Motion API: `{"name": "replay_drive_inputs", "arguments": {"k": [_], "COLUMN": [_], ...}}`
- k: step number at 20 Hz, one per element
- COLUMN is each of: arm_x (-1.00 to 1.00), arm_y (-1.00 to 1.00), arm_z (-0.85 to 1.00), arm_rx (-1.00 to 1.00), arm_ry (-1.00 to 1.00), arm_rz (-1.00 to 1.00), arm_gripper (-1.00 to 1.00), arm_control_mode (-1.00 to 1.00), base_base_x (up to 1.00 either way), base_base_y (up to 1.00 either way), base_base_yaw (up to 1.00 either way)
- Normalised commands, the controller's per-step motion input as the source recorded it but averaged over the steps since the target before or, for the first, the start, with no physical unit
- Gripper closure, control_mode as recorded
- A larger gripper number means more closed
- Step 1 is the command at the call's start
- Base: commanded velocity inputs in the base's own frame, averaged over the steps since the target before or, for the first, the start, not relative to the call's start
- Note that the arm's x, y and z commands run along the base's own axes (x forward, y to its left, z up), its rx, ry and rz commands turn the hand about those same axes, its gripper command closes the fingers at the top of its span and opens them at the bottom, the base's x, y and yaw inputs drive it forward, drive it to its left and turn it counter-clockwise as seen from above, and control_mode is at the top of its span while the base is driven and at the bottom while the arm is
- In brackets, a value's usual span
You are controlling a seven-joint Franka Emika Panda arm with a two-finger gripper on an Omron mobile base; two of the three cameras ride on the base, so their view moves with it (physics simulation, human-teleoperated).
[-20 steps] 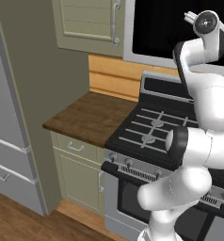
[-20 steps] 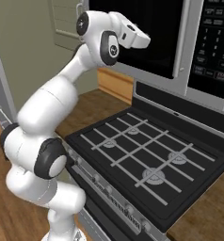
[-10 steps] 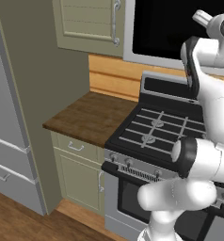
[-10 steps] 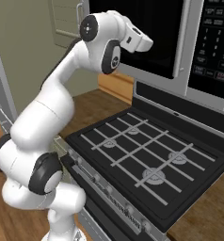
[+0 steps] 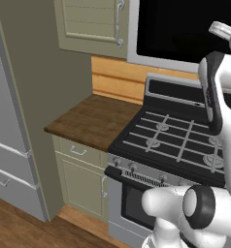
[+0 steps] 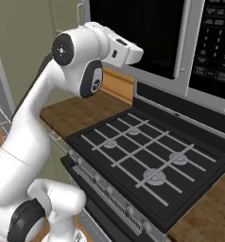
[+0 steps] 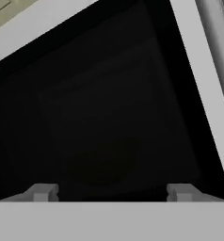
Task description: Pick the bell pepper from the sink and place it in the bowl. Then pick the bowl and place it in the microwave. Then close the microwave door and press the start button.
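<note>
olive cabinets and a wooden countertop (image 5: 95, 121) flank a black stove (image 6: 152, 163), all well below the jaws. directly ahead of the gripper (image 7: 111, 193) is the microwave door (image 7: 104, 122), its black glass spanning the space between the two fingertips (image 7: 41, 192), which stand spread wide with nothing between them. the door's long grey handle (image 7: 220, 52) runs just beyond the right-hand tip. past the handle sits the microwave's (image 6: 194, 42) black keypad (image 6: 218, 33).
</note>
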Motion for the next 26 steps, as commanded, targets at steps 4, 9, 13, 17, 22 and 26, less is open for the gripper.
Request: {"name": "replay_drive_inputs", "arguments": {"k": [4,9,13,17,22,26], "arm_x": [-1.00,-0.83,-0.75,-0.35,-0.28,-0.11], "arm_y": [0.06,-0.02,0.00,-0.17,-0.31,-0.22], "arm_z": [-0.15,-0.09,-0.05,-0.06,-0.01,-0.06], "arm_rx": [-0.17,-0.09,-0.07,-0.04,0.00,0.00], "arm_ry": [-0.03,-0.02,0.01,0.07,0.07,0.06], "arm_rz": [0.00,0.00,0.00,-0.01,-0.04,-0.03], "arm_gripper": [1.00,1.00,1.00,1.00,1.00,1.00], "arm_control_mode": [-1.00,-1.00,-1.00,-1.00,-1.00,-1.00], "base_base_x": [0.00,0.00,0.00,0.00,0.00,0.00], "base_base_y": [0.00,0.00,0.00,0.00,0.00,0.00], "base_base_yaw": [0.00,0.00,0.00,0.00,0.00,0.00]}}
